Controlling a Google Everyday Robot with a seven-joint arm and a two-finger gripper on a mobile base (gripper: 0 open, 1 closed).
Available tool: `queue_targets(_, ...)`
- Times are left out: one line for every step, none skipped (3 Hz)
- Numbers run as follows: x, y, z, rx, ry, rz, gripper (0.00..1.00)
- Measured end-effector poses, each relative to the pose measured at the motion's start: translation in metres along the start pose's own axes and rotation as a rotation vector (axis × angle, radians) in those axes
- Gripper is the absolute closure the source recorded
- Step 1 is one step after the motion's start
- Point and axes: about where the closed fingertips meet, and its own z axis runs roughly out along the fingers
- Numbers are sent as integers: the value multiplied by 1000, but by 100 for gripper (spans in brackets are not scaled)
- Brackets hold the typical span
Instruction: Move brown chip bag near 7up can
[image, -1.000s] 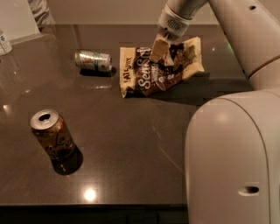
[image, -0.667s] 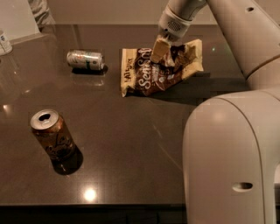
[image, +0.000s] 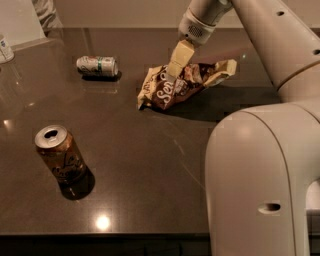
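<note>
Little of the move is left to do: the tool (image: 173, 71) sits at the top edge of the brown chip bag (image: 172, 92) and is wide open at the crumpled foil. The bag lies slumped under it, with its far right end raised and a shadow below, while its lower left corner looks to rest on the counter (image: 150, 170). So the bag seems released, and the 7up can (image: 97, 66) lies on its side a little apart from the bag, off to the left of the tool as the camera sees it, at about the same depth. What remains, by my judgement, is to draw the open tool away from the bag. Bare counter lies between the bag and that can. A brown-orange can (image: 59, 156) stands upright far to the left and nearer the camera than the tool, out of the way. A small white container (image: 4, 49) shows at the left edge, beyond the 7up can. The robot's pale body (image: 260, 190) fills the near right.
</note>
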Motion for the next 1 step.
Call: queue_targets(-3,-3,3,6,-7,0,0)
